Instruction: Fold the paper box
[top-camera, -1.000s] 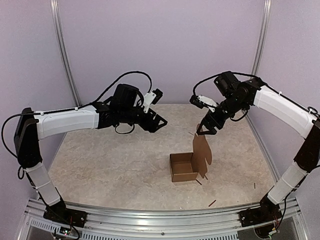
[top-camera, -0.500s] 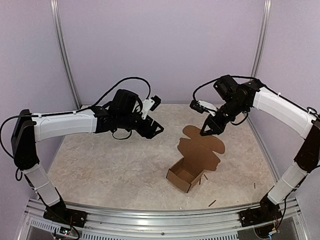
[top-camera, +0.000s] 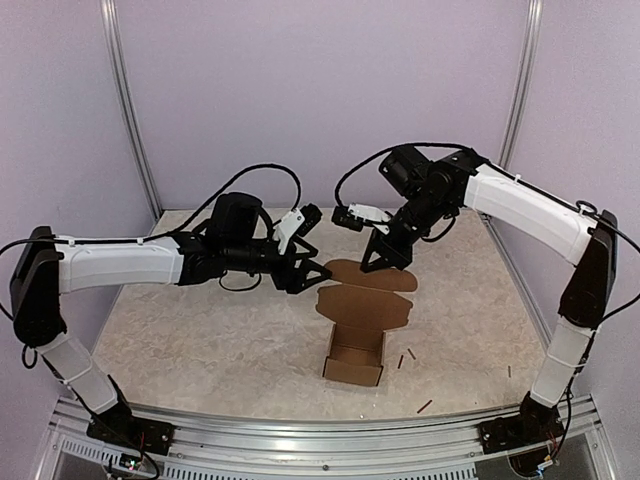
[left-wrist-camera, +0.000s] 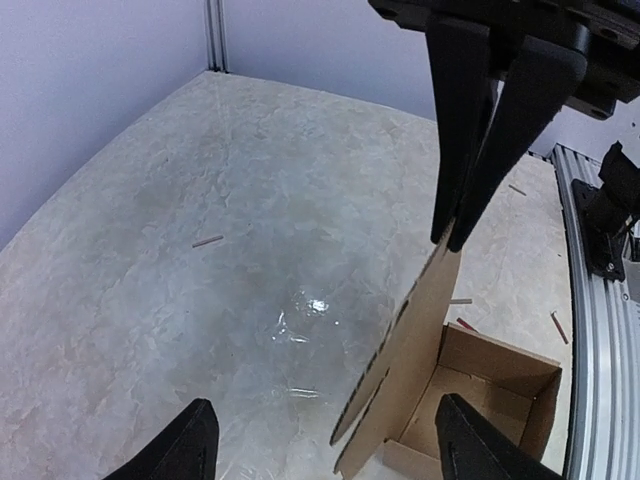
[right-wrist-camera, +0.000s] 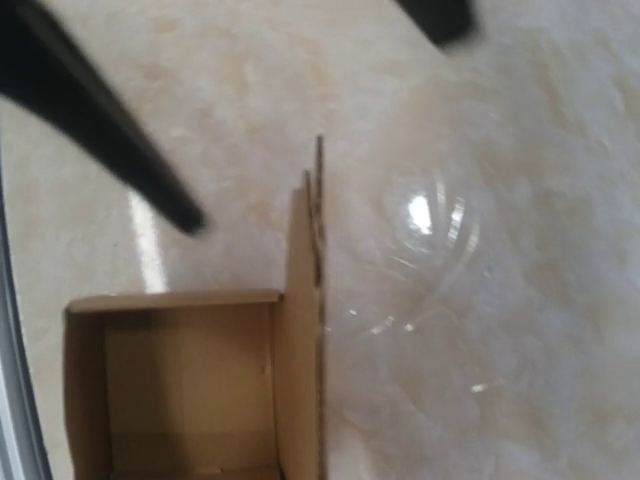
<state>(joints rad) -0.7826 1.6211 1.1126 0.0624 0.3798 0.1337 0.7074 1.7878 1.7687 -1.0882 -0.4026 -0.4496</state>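
The paper box (top-camera: 354, 356) is brown cardboard, an open tray with its long lid (top-camera: 362, 298) stretched up and away from it. My right gripper (top-camera: 384, 263) is shut on the lid's far edge; the left wrist view shows its dark fingers (left-wrist-camera: 462, 150) pinching the lid's top (left-wrist-camera: 448, 262). My left gripper (top-camera: 307, 276) stands open just left of the lid, nothing gripped. In the left wrist view the lid (left-wrist-camera: 405, 355) hangs edge-on between its fingertips (left-wrist-camera: 196, 440), with the tray (left-wrist-camera: 492, 388) at the right. The right wrist view looks down the lid's edge (right-wrist-camera: 318, 300) beside the tray (right-wrist-camera: 180, 390).
Small dark sticks lie on the marble table (top-camera: 200, 330) near the box (top-camera: 413, 353) and toward the front right (top-camera: 425, 406), one more further right (top-camera: 508, 371). Another stick (left-wrist-camera: 207, 240) lies on the table's far side. An aluminium rail (top-camera: 300, 432) runs along the near edge.
My right gripper has shut on the lid's edge and carried it left, turning the box with it. My left gripper has moved in beside the lid.
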